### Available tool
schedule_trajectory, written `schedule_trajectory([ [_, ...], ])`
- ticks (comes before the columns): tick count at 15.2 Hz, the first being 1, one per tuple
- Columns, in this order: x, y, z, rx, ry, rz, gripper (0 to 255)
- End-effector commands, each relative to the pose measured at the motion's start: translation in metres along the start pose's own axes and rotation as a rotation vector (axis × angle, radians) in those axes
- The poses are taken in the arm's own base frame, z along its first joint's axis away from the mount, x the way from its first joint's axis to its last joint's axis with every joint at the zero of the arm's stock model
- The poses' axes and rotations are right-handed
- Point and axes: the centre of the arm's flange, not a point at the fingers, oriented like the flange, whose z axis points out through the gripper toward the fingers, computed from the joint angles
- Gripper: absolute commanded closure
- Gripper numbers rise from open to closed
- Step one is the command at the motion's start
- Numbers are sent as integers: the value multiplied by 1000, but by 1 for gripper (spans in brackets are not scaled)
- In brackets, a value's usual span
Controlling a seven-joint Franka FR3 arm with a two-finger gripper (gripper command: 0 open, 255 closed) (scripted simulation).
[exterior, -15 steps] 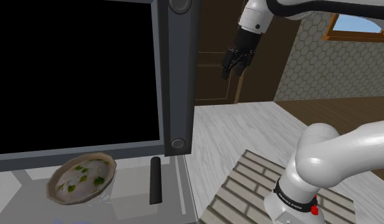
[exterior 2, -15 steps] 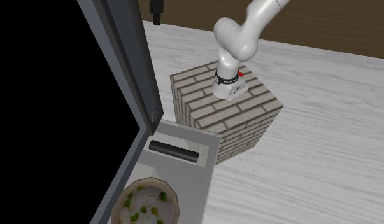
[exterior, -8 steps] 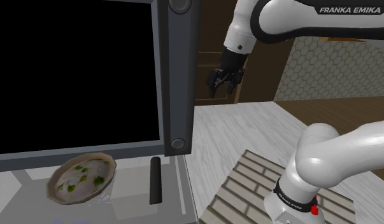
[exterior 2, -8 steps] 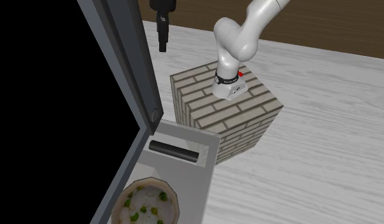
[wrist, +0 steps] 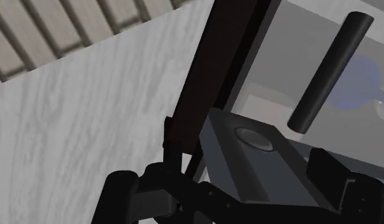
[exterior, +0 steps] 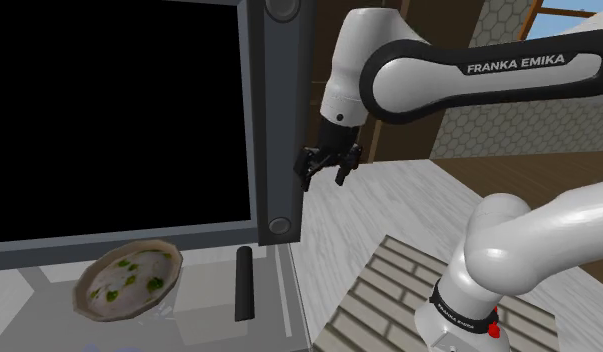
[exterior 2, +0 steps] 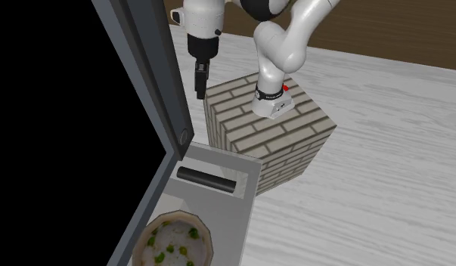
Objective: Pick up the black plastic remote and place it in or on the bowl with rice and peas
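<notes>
The end effector has its black fingers spread apart, and a grey frame corner with a round disc shows between them. Ahead, beyond that corner, the black remote lies on a grey desk. Pale wood-grain floor lies beside the frame

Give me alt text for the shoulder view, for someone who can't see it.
The white arm's black tool hangs open in the air beside a grey-framed black panel. Lower down, a black remote lies on a grey surface beside a bowl of rice and peas, apart.
</notes>
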Motion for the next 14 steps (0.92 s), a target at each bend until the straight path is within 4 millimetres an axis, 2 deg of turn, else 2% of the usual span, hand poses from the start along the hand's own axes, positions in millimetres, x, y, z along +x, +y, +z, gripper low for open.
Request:
schedule_trajectory([
  [1, -6, -20, 21, -2, -10, 40, 0],
  [14, -29, -142, 139, -22, -71, 280, 0],
])
